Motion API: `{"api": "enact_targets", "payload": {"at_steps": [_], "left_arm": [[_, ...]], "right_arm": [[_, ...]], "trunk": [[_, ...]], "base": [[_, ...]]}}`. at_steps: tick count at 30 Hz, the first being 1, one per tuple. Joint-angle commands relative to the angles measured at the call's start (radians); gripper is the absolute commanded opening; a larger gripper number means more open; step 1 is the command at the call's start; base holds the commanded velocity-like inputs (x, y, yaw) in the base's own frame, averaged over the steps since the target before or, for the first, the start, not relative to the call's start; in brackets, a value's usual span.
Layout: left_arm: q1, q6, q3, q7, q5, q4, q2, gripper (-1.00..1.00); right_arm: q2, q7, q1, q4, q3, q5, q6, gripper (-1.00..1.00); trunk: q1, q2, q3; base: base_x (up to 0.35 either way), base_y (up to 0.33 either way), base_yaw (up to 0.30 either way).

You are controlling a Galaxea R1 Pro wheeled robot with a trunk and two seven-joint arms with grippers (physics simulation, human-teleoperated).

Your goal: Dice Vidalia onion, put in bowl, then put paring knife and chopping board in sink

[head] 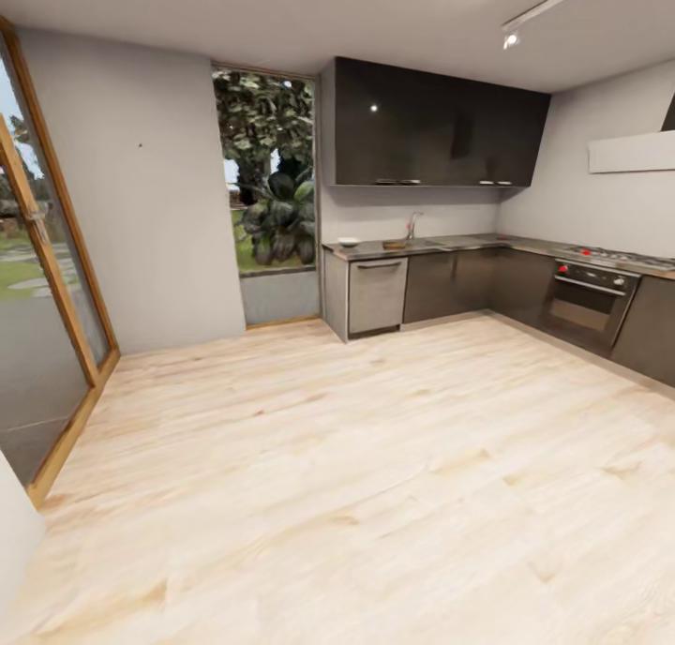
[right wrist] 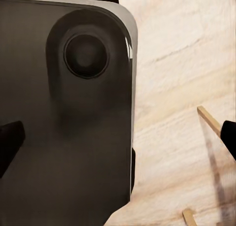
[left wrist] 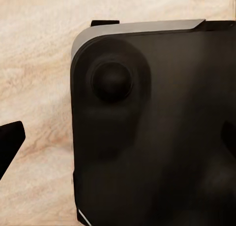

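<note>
The robot stands well back on a pale wood floor (head: 356, 476), facing an L-shaped kitchen. On the far desk (head: 450, 245), the sink (head: 433, 244) sits under a chrome tap (head: 412, 224). Just left of it lies a dark chopping board (head: 395, 245), and a small white bowl (head: 349, 242) rests near the desk's left end. The knife and onion are too small to make out. An oven (head: 589, 300) stands at the right. In each wrist view, the robot's dark base (left wrist: 157, 132) hangs over the floor; only dark finger tips of the left hand (left wrist: 118, 147) and right hand (right wrist: 118, 137) show at the edges, set wide apart, holding nothing.
</note>
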Motion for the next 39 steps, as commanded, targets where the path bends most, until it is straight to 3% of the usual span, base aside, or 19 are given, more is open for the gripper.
{"api": "enact_targets", "payload": {"at_steps": [1, 22, 39], "left_arm": [[0.000, -0.002, 0.000, 0.000, 0.000, -0.001, 0.000, 1.00], [0.000, -0.002, 0.000, 0.000, 0.000, -0.002, 0.000, 1.00], [0.000, -0.001, 0.000, 0.001, 0.000, -0.002, 0.001, 1.00]], "right_arm": [[0.000, 0.000, 0.000, 0.001, 0.000, 0.000, -0.005, 1.00], [0.000, 0.001, 0.000, 0.001, -0.002, -0.003, -0.005, 1.00], [-0.001, 0.001, 0.000, -0.005, 0.002, 0.000, -0.012, 1.00]], "trunk": [[0.001, 0.000, -0.001], [0.001, 0.000, -0.001], [0.001, 0.000, -0.001]], "base": [[0.300, -0.211, 0.000], [0.302, -0.197, 0.000], [0.336, -0.015, -0.008]]}}
